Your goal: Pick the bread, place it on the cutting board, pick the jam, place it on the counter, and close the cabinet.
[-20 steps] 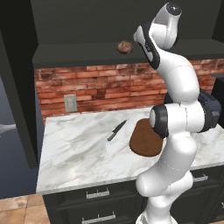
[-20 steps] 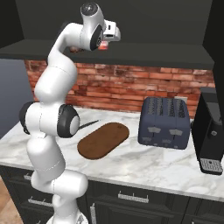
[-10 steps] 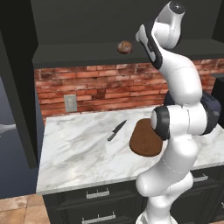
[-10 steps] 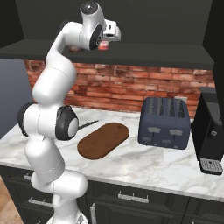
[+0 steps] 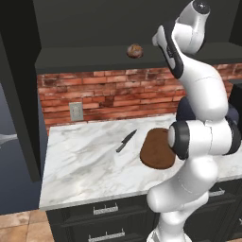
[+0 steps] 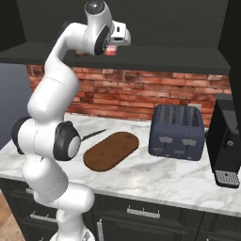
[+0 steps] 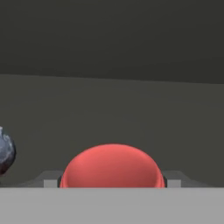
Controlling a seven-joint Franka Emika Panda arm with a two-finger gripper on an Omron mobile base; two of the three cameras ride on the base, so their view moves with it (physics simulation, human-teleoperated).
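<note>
The red jam point(image 7: 112, 164) is held in my gripper at the open cabinet's point(image 5: 85, 23) shelf, close in front of the hand camera. My gripper point(image 7: 112, 180) is closed, with one grey fingertip point(image 7: 50, 180) on each side of the jar. From the right base view the jam point(image 6: 111, 51) peeks out just under my gripper point(image 6: 114, 46). The bread point(image 5: 134, 51), a mottled brown roll, rests on the same shelf left of the jar; in the hand view the bread point(image 7: 5, 154) is cut by the left edge. The cutting board point(image 5: 157, 150) lies bare on the marble counter point(image 5: 85, 165) below.
A black-handled knife point(image 5: 126, 141) lies on the counter left of the board. A dark toaster point(image 6: 178, 132) and a black coffee machine point(image 6: 229, 141) stand at the right. The cabinet door point(image 5: 19, 94) hangs open at the far left. Dark drawers point(image 5: 106, 210) sit under the worktop.
The upper arm and hand have shifted slightly back from the shelf. The bread and cutting board have stayed where they were; the jam has moved with my gripper.
</note>
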